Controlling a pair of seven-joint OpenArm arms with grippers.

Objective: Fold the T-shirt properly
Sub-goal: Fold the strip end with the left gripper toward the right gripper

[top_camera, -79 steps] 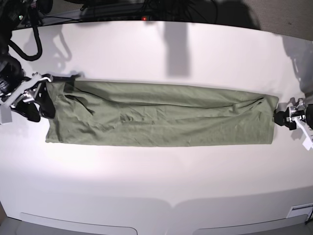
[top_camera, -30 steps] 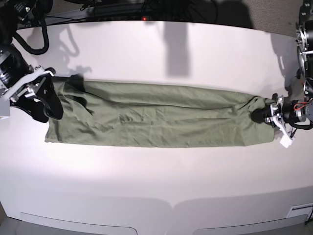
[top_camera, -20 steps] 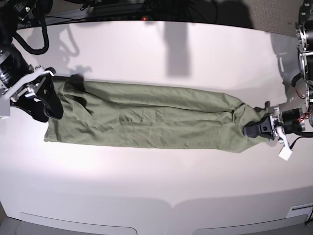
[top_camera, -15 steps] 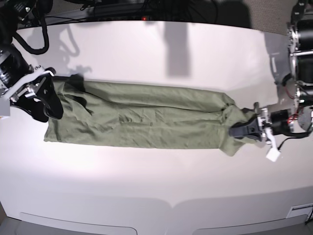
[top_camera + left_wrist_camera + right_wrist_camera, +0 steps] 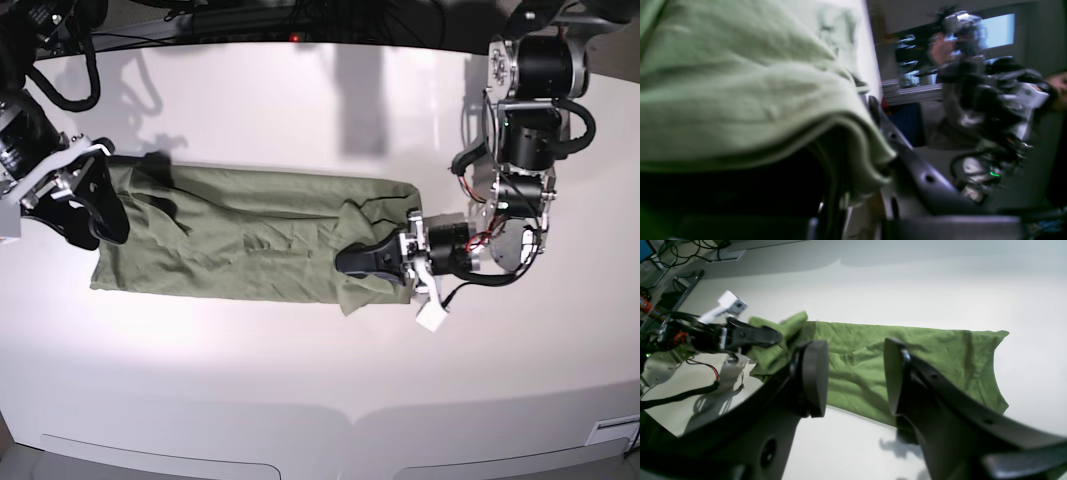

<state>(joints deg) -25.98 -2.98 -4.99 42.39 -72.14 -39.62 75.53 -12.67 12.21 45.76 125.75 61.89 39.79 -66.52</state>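
Spanning nearly the whole base view, the white worktop (image 5: 300, 380) carries a single garment, the T-shirt (image 5: 230, 245), an olive-green band of cloth lying lengthwise across the middle. Its far end lies flat near the right arm; the other end is bunched and carried over the cloth's own middle.

Two arms are in view, one at each end of the cloth. From above, the left claw (image 5: 352, 262) is a dark wedge pressed into the rumpled end, but whether its fingers meet cannot be read there. The left wrist view settles it: a thick folded hem of the T-shirt (image 5: 740, 100) drapes over and between the dark fingers, which are closed tight on the fabric. That view is blurred, and beyond the cloth hazy machinery and a room with a bright window show.

The right claw (image 5: 88, 215) sits at the opposite end, over the shirt's edge. The right wrist view shows what the overhead one hides: its two fingers (image 5: 813, 376) stand well apart with nothing between them, and through the gap the T-shirt (image 5: 907, 350) stretches away to the left claw (image 5: 770, 336) gripping the lifted end.

A small white housing is mounted beside the left claw.
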